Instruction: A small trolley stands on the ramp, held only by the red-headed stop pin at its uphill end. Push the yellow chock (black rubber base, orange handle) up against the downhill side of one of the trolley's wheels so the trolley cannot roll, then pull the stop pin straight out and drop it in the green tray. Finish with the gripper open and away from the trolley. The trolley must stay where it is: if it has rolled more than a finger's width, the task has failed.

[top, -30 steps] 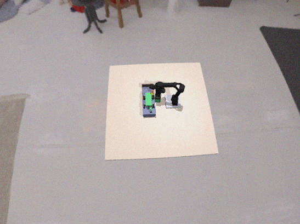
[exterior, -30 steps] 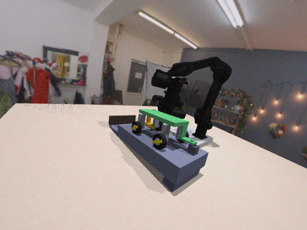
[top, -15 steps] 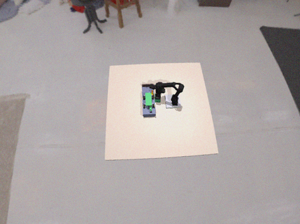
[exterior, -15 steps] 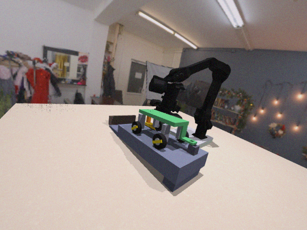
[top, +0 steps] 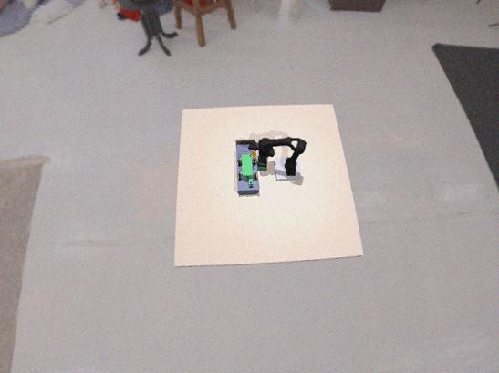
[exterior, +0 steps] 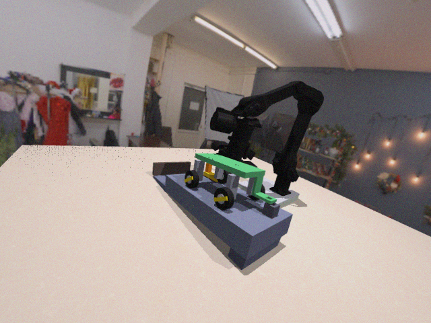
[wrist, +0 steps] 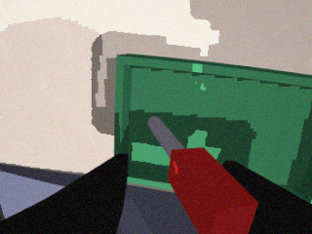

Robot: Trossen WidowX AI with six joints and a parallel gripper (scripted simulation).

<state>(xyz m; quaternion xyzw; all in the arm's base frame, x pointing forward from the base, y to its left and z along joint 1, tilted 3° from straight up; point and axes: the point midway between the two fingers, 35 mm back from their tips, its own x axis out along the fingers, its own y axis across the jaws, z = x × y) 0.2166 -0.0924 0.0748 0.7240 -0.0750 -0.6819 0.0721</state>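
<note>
My gripper (wrist: 175, 168) (top: 262, 165) is open over the green tray (wrist: 288, 104) (top: 262, 168). The red-headed stop pin (wrist: 212, 182) lies tilted between the parted fingers, clear of the left one and close to the right one, its grey shaft over the tray. Whether it rests on the tray is unclear. The green trolley (top: 247, 164) (exterior: 231, 165) stands on the blue-grey ramp (top: 248, 191) (exterior: 205, 209); no pin shows in its tongue. The yellow chock (exterior: 211, 175) with orange handle (top: 253, 154) sits by the far wheel on the trolley's arm side; contact is partly hidden.
A dark brown board (exterior: 171, 168) (top: 244, 141) stands across the ramp's low end. A small grey post (exterior: 271, 210) stands under the trolley's tongue. The arm's pale base plate (exterior: 293, 196) (top: 281, 173) lies beyond the tray. The ramp edge is close to the gripper.
</note>
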